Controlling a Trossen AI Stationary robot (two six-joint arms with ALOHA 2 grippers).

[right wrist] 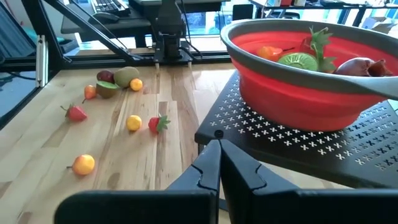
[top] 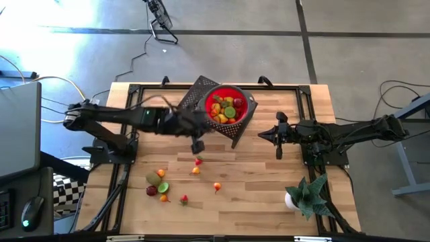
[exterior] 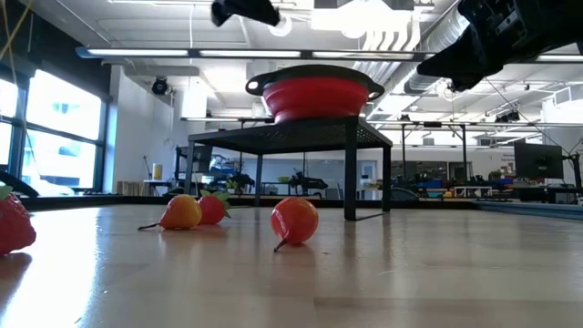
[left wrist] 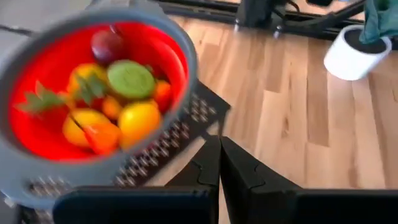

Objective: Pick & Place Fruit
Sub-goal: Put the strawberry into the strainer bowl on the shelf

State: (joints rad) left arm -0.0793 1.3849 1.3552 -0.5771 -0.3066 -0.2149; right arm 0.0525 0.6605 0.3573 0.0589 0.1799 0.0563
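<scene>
The left claw (top: 197, 144) hangs just off the near edge of the black stand (top: 195, 94), its fingers pressed together with nothing between them, as its own wrist view shows. The red bowl (top: 249, 102) sits on that stand, already holding a heap of fruit (top: 224, 109): yellow, orange, green and one dark red. More fruit lies loose on the bench (top: 269, 195): a red one (top: 199, 161) and an orange one (top: 195, 171) just below the left claw, another orange one (top: 217, 187) nearer the front, and a cluster (top: 158, 184) of brown, green, dark red and red pieces toward the front left. My reading is that this falls between a drop into the bowl and the next pick; the next move calls for the left claw to open, swing down over a loose fruit, likely the red one nearest it, and close around it without rolling it away. The right claw (top: 279, 150) waits to the right of the stand, fingers shut and empty. The potted plant (top: 304, 196) stands at the front right, apart from the work. In the low view only three or four pieces show clearly, one cut off at the picture's edge, and the bowl's contents are hidden behind its wall. How many pieces the bowl holds cannot be counted, since they overlap.
</scene>
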